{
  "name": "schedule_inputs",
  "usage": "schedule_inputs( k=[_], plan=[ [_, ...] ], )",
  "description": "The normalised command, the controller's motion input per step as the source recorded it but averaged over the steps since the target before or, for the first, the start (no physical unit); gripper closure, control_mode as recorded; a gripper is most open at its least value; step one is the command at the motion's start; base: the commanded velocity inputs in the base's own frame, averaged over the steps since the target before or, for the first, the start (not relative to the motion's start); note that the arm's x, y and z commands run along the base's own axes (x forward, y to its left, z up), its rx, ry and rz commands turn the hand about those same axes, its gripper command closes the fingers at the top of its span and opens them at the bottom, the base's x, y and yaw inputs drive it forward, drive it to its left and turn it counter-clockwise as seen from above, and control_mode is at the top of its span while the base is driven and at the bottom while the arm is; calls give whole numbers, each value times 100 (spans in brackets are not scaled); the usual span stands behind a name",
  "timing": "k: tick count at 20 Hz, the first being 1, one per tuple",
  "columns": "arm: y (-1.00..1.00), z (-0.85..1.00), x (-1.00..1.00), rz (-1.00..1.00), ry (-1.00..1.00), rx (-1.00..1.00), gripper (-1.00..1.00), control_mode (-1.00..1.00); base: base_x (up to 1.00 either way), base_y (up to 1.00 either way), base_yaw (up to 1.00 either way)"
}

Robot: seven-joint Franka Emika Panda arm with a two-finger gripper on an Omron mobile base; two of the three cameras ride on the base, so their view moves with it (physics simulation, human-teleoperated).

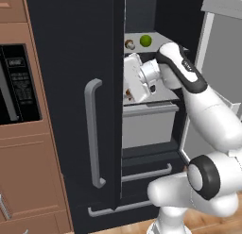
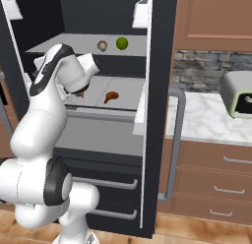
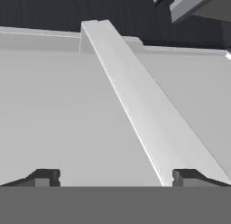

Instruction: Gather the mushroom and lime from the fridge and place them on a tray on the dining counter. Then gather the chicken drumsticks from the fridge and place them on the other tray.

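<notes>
Presently I hold the jaws spread wide at the middle fridge shelf (image 2: 123,98); reaching up for the round green lime (image 2: 122,43) risks nudging the small tan mushroom (image 2: 102,45).

**Surfaces in and around the fridge**

We see a matt black fridge door (image 1: 71,87) with a smooth, brushed-looking grey metal bar handle (image 1: 93,134). The pale grey fridge shelf (image 3: 58,114) looks like flat, matt plastic — no gloss. The round green lime (image 2: 122,43) has a slightly shiny skin. Beside the fridge, brown wood-look cabinets (image 2: 211,16) are satin-smooth, and the white marble-patterned counter (image 2: 206,117) appears polished — faintly veined.
</notes>
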Motion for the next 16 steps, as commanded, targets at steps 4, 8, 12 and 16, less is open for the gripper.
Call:
schedule_inputs(
  k=[4,8,12,16],
  plan=[
    [85,-1,-43,15,0,0,-100,-100,0,0,0],
    [83,0,-62,10,0,0,-100,-100,0,0,0],
    [85,0,-64,9,0,0,-100,-100,0,0,0],
    [76,0,-22,7,1,0,-100,-100,0,0,0]
  ],
)
